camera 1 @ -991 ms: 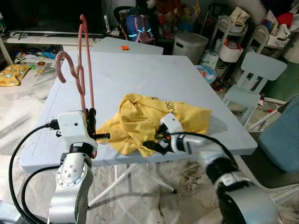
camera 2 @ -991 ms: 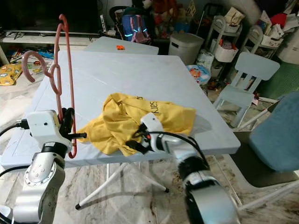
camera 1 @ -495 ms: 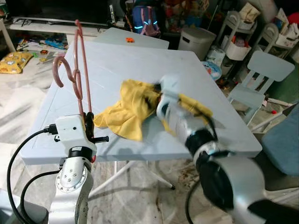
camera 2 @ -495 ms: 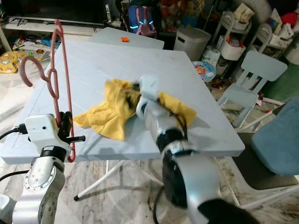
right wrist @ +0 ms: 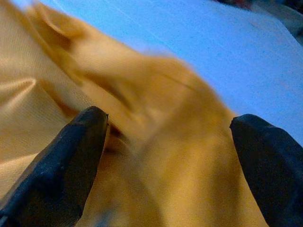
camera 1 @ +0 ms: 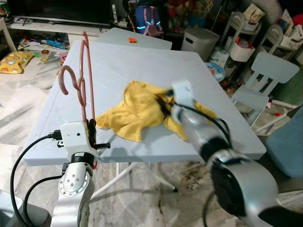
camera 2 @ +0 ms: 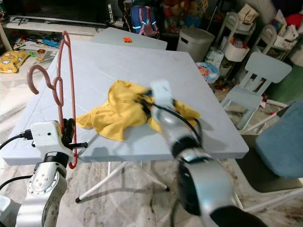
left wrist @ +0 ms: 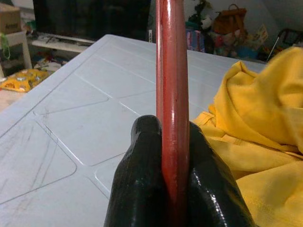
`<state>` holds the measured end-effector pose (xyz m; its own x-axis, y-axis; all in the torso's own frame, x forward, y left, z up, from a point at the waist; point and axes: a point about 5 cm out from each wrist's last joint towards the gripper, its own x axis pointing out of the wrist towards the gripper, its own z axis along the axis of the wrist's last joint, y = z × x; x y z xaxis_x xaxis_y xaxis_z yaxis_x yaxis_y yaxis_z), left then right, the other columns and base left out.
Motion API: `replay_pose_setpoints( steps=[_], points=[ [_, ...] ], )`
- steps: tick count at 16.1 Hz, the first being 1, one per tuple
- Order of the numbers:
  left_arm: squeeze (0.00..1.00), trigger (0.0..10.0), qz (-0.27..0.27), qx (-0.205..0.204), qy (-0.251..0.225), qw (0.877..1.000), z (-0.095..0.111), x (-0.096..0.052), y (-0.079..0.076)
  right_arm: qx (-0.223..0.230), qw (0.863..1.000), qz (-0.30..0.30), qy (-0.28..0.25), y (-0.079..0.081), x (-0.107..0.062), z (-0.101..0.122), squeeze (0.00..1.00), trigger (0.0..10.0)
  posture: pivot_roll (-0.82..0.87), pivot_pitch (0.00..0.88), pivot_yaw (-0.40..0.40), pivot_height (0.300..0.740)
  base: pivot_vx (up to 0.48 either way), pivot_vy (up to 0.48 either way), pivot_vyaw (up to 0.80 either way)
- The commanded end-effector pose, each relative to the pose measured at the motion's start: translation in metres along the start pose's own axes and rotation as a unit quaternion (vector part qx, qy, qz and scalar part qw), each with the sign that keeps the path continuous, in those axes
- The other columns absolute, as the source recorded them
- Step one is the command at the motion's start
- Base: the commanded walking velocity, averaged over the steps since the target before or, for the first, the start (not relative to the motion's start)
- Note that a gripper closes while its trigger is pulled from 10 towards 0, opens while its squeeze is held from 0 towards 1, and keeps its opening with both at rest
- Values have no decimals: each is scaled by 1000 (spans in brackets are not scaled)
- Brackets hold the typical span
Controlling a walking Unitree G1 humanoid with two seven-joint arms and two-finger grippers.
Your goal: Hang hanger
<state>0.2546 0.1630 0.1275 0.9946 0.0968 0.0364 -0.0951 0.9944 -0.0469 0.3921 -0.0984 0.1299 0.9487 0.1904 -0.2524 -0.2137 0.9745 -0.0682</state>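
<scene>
Standing upright at the table's [camera 1: 142,66] near edge, the pink hanger [camera 1: 84,85] is pinched in the left gripper [left wrist: 173,156], while the right gripper [right wrist: 165,156], fingers spread, sits over the yellow shirt [camera 1: 137,111]; garment unthreaded, hanging undone.

Home, looks like living rm / kids' play area. Evidence: dark TV [camera 1: 57,9] on low white stand along back wall, toys and a yellow cushion [camera 1: 14,60] strewn on floor, kid's backpack [camera 1: 147,21] behind a light-blue folding table [camera 1: 142,61]. Small pale-blue child's chair [camera 1: 258,80] at right, white trolley shelves [camera 1: 236,47] w/ household clutter, white bin [camera 1: 201,43]. Floor marble-pattern.
</scene>
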Motion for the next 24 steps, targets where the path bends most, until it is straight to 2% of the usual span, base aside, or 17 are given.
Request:
replay_pose_setpoints(
  steps=[1,4,8,9,11,15,17,18,19,20,21,24],
  points=[
    [0,10000,-7,0,24,1000,-14,-3,-1,7,1000,-22,-19,-16,-2,0,0,10000,15,0,-128,740,0,0,0],
    [0,10000,-29,4,21,999,-17,-5,-2,47,995,-59,-72,-30,-11,-4,0,10000,-21,0,-102,740,0,0,0],
    [0,10000,-45,25,-6,999,-8,4,-2,51,989,-28,-139,-26,-21,2,0,10000,-56,0,-75,740,0,0,0],
    [0,10000,-51,20,-19,998,-3,9,-7,62,987,-25,-144,-30,-22,3,0,10000,-60,0,-71,740,0,0,0],
    [0,10000,-63,24,-34,997,3,14,-15,56,985,-23,-161,-31,-25,8,0,10000,-68,0,-67,740,0,0,0],
    [0,10000,-75,35,-35,996,1,17,-20,56,985,-28,-162,-37,-29,8,0,10000,-71,0,-56,740,0,0,0],
    [0,10000,-76,37,-33,996,0,17,-20,62,986,-13,-153,-37,-30,5,0,10000,-73,0,-55,740,0,0,0],
    [0,10000,-78,37,-33,996,0,17,-20,29,994,51,-92,-27,-26,-8,0,10000,-76,0,-52,740,0,0,0],
    [0,10000,-79,37,-33,996,0,17,-21,8,995,86,-43,-22,-25,-19,0,10000,-78,0,-50,740,0,0,0],
    [0,10000,-80,37,-33,996,0,18,-22,-32,987,151,46,-16,-27,-40,0,10000,-80,0,-50,740,0,0,0],
    [0,10000,-83,37,-33,995,-1,17,-23,-53,980,179,63,-19,-29,-42,0,10000,-76,0,-54,740,0,0,0],
    [0,10000,-81,35,-28,996,-3,16,-23,-56,974,217,36,-27,-30,-21,0,10000,-74,0,-62,740,0,0,0]
  ],
)
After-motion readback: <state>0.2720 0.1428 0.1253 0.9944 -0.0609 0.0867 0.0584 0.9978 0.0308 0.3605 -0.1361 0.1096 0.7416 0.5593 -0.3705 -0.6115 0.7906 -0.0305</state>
